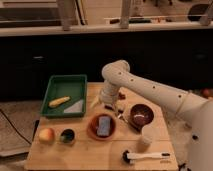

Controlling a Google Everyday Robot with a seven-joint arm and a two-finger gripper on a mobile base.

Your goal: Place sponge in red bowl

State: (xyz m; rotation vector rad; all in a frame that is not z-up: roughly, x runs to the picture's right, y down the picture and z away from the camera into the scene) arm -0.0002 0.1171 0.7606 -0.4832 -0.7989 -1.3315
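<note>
White plastic arm reaching in from the right, and its end effector (112, 107) hangs just over the far rim of the shallow round terracotta-red bowl (90, 128), up around the bowl's 1 o'clock. Spread wide or pinched narrow? Spread wide. What is plain is where the small blue-grey rectangular sponge (103, 125) sits. It lies flat in the middle of that red bowl, long side running 12 to 6, apart from the end effector.

So the placing looks done, by my reading. The tool is poised above the rim rather than down in the dish, which would give it a clear lift-out.

Moving outward, at the red bowl's 3 o'clock is the deeper, glossy maroon-brown bowl (133, 115), close enough that a sideways exit could clip it; straight up seems safer. At 4 o'clock stands a pale upright cup (146, 138), and beyond it, near the front edge, a white-handled brush with a dark head (147, 157).

At 10 o'clock is the green rectangular tray (50, 93), which keeps a yellow banana-like piece (59, 101) and a pale grey triangular piece (75, 106) out of the way. At 9 o'clock are a small dark round object (67, 135) and a peach-coloured fruit (46, 134), all on the wooden counter (90, 156).
</note>
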